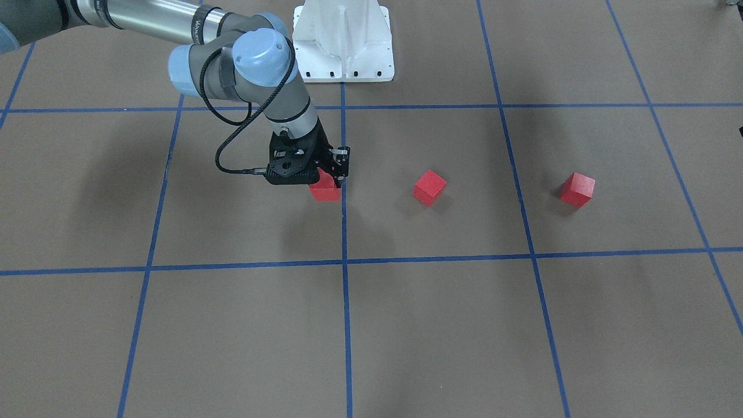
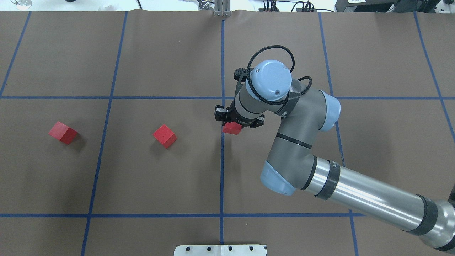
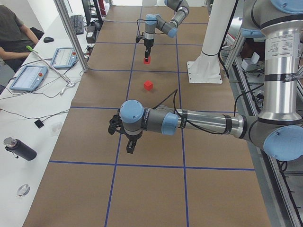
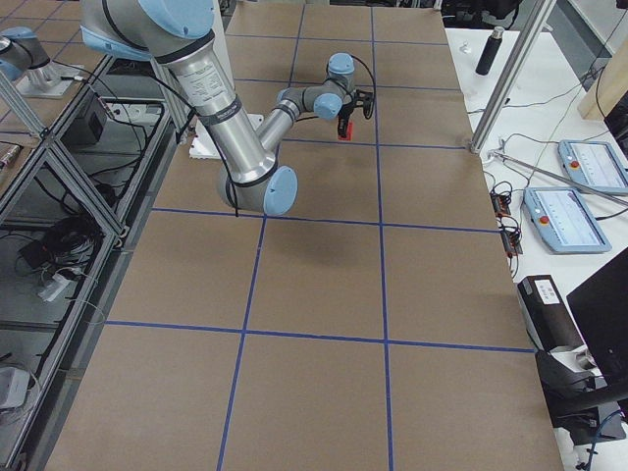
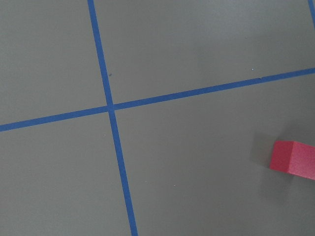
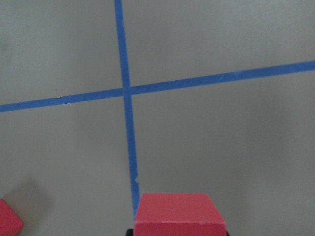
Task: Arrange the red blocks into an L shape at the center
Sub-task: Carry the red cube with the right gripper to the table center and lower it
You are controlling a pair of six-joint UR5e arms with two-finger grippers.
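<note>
My right gripper (image 1: 327,183) is shut on a red block (image 1: 325,191). It holds the block low beside the centre blue grid line, as the overhead view (image 2: 231,128) and the bottom of the right wrist view (image 6: 179,214) also show. A second red block (image 2: 164,136) lies on the mat to its left. A third red block (image 2: 63,132) lies further left. My left gripper (image 3: 130,147) shows only in the exterior left view, hanging over the near part of the table, and I cannot tell whether it is open or closed. The left wrist view shows one red block (image 5: 294,160) at its right edge.
The brown mat carries a grid of blue tape lines (image 2: 222,160). The white robot base (image 1: 342,43) stands at the table's robot side. An operator (image 3: 14,33), tablets and a dark bottle (image 3: 19,149) are along the side table in the exterior left view.
</note>
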